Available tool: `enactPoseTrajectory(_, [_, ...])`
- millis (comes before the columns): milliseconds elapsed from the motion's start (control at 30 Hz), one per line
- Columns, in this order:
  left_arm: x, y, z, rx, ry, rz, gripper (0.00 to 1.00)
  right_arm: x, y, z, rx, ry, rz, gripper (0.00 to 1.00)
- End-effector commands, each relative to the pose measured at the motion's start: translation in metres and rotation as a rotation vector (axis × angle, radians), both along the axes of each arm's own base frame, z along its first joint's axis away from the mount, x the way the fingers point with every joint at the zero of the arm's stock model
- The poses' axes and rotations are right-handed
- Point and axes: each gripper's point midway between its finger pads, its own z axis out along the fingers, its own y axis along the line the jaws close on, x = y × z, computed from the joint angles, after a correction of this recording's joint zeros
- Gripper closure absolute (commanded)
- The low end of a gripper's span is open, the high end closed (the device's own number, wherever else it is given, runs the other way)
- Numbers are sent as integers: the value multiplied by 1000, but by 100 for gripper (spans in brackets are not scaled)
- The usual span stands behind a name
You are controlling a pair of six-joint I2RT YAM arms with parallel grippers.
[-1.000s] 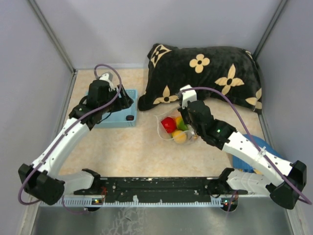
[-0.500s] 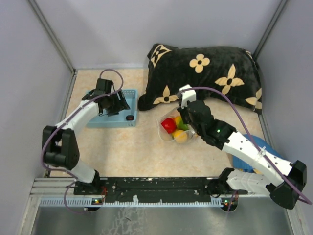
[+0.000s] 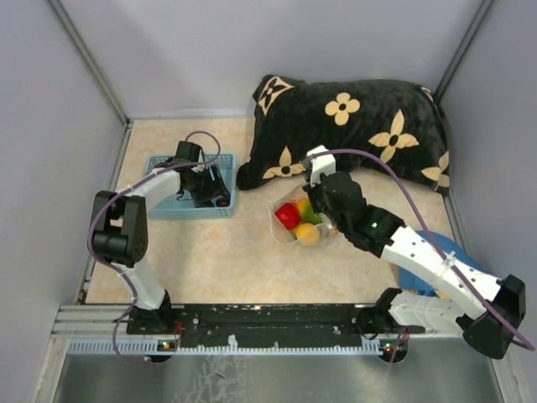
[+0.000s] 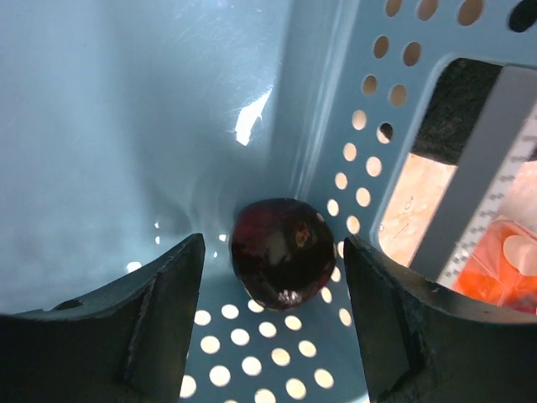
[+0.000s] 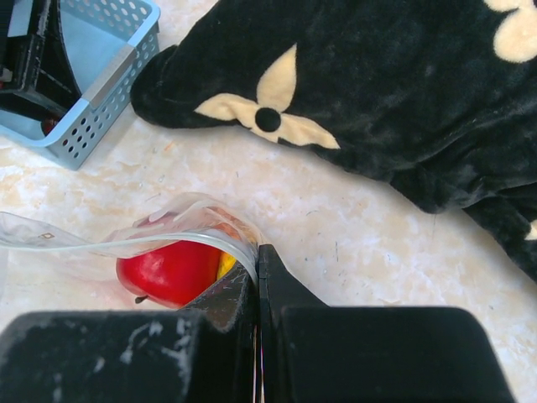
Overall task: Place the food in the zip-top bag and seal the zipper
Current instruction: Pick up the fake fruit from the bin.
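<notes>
A dark brown food piece [image 4: 281,252] lies in a corner of the light blue basket [image 4: 377,101]. My left gripper [image 4: 273,245] is open, with one finger on each side of the piece and not touching it. The zip-top bag [image 3: 289,225] lies mid-table with its mouth held open. Inside it are red [image 3: 289,215], green [image 3: 313,214] and orange-yellow [image 3: 309,234] food. My right gripper [image 5: 258,253] is shut on the bag's mouth edge by the zipper [image 5: 126,244]. The red food [image 5: 168,273] shows just below that strip.
The basket [image 3: 168,206] stands at the left. A black pillow with beige flowers [image 3: 352,126] fills the back right, close behind the bag. A blue object [image 3: 419,281] lies partly under my right arm. Grey walls enclose the table.
My left arm has swung down and its gripper has dropped into the basket's right corner, straddling the dark piece. The right arm and the bag have not moved.
</notes>
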Motion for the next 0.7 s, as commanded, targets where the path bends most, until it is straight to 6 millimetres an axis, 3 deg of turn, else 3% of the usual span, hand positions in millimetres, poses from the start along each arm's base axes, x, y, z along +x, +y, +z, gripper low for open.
enactPoseTrajectory(0, [1, -12, -11, -66, 24, -25, 28, 6, 7, 22, 79, -61, -5, 100])
enactPoseTrajectory(133, [-2, -14, -19, -81, 35, -25, 33, 6, 6, 23, 83, -61, -4, 100])
enactPoseTrajectory(267, [-3, -13, -18, -81, 30, -21, 44, 5, 8, 22, 90, -59, 1, 100])
enactPoseTrajectory(433, [-3, -9, 0, -72, -24, 0, 56, 5, 9, 24, 97, -60, 3, 100])
enactPoseTrajectory(667, [-7, 2, 31, -40, -116, 41, 61, 5, 10, 29, 108, -59, 7, 100])
